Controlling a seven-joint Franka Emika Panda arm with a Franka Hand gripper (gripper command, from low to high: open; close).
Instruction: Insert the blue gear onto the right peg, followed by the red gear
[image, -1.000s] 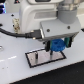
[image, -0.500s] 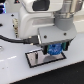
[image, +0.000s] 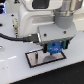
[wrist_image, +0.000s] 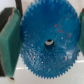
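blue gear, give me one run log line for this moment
blue gear: held between green fingers | gripper: shut on it, low over grey plate | centre hole visible | red gear: not in view

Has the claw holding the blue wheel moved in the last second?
Yes. The gripper with the blue gear has lifted slightly away from the grey plate.

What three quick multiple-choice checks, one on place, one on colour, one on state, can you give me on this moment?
1. Where is the blue gear?
A. between the jaws
B. flat on the table
C. beside the arm's base

2. What colour are the finger pads?
A. red
B. green
C. yellow

3. How do the jaws of the gripper stand?
A. wide open, empty
B. shut on the gear
C. out of view

Answers: 1 A, pads flank it above the grey plate; 2 B, wrist view shows green; 3 B, pads press both edges.
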